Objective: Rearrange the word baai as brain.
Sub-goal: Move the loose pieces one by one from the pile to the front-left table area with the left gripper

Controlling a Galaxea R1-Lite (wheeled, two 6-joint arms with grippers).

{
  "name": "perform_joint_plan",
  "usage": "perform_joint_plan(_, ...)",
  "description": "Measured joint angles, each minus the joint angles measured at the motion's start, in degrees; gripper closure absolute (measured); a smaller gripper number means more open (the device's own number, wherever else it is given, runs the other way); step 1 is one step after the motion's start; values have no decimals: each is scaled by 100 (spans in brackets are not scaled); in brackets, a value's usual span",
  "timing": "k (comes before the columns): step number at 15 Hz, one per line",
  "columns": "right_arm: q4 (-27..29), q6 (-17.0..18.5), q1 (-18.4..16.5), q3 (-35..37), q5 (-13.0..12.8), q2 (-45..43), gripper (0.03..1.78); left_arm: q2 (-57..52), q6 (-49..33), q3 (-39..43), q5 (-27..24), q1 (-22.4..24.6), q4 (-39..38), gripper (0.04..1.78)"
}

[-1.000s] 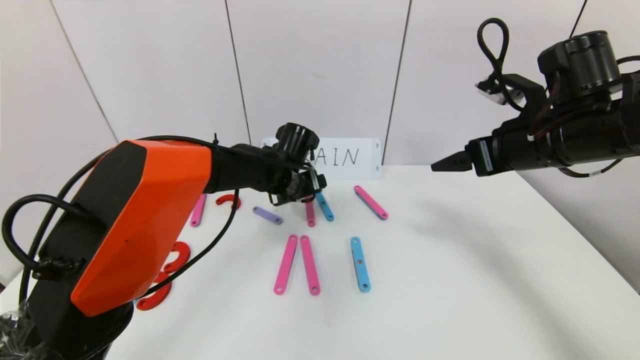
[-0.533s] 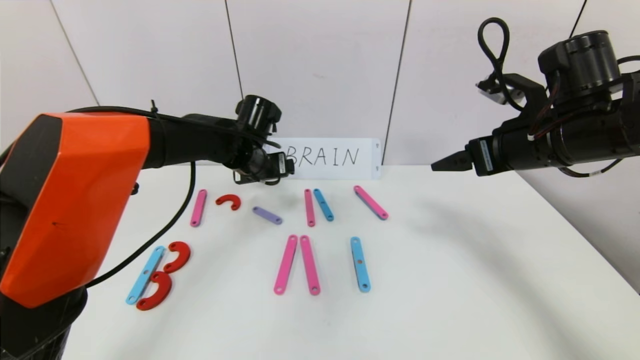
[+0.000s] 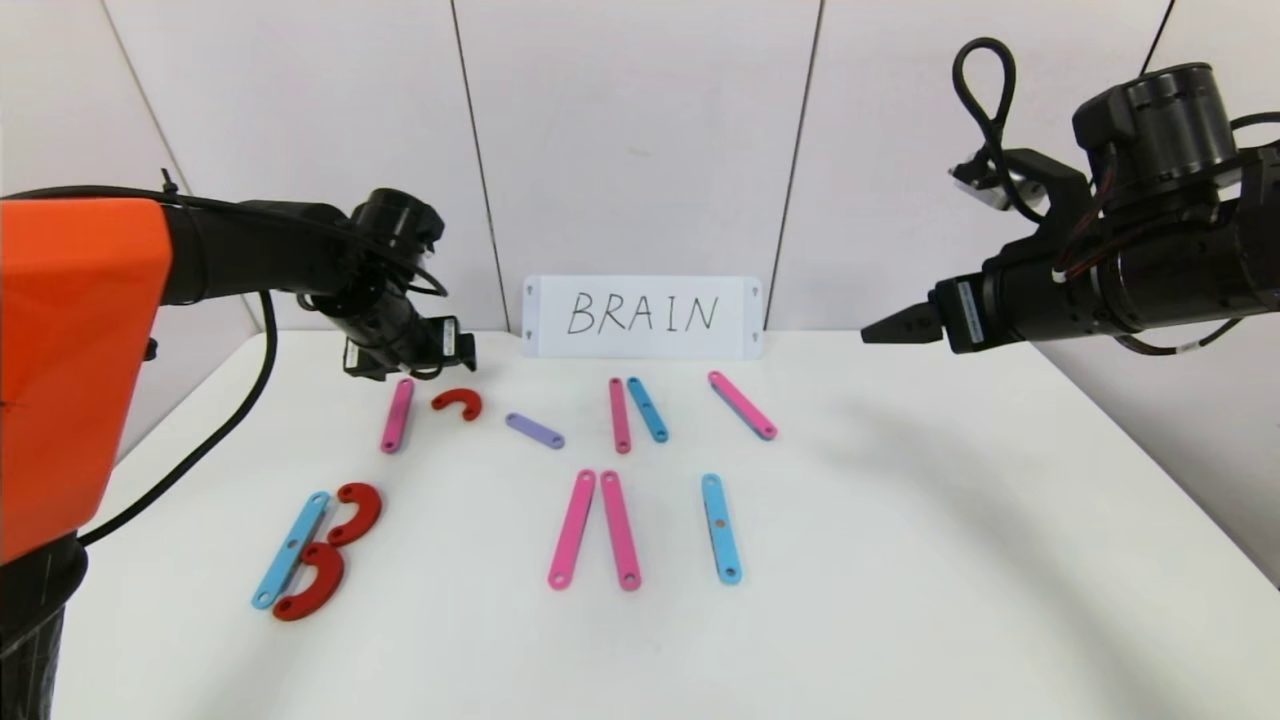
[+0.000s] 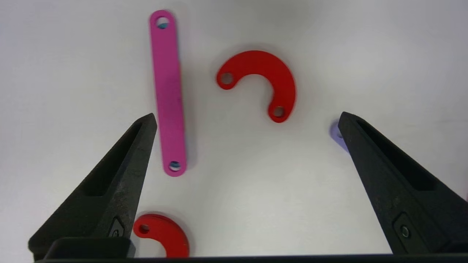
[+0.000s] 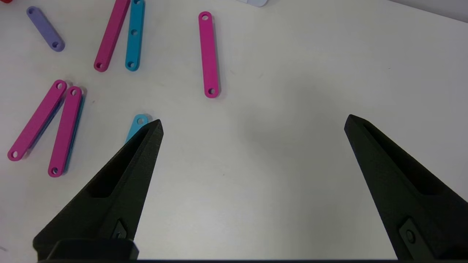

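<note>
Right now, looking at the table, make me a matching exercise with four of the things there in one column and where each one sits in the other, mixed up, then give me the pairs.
Column one:
1. purple strip
2. white card
3. left gripper
4. right gripper

Column two:
A. standing against the back wall
B. raised over the right side of the table, open and empty
C. lying between a red curve and a pink and blue pair of strips
D. above the far end of a pink strip, open and empty

Pairs: 1-C, 2-A, 3-D, 4-B
</note>
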Motion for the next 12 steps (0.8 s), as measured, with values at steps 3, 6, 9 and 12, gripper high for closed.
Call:
perform_joint_plan(3,9,2,0,0,0,9,7,-15,107,82,-321,499,22,8)
perform_joint_plan(6,6,2,2,-1,2,12,7,-12,488,96,-386,874,240,8)
perform_joint_plan(9,9,0,2,-1,0,11,7,38,757,107,-546,1100,616,8)
perform_joint_plan(12,11,0,2,0,2,6,7,121,914,129,-819,1236,640,8)
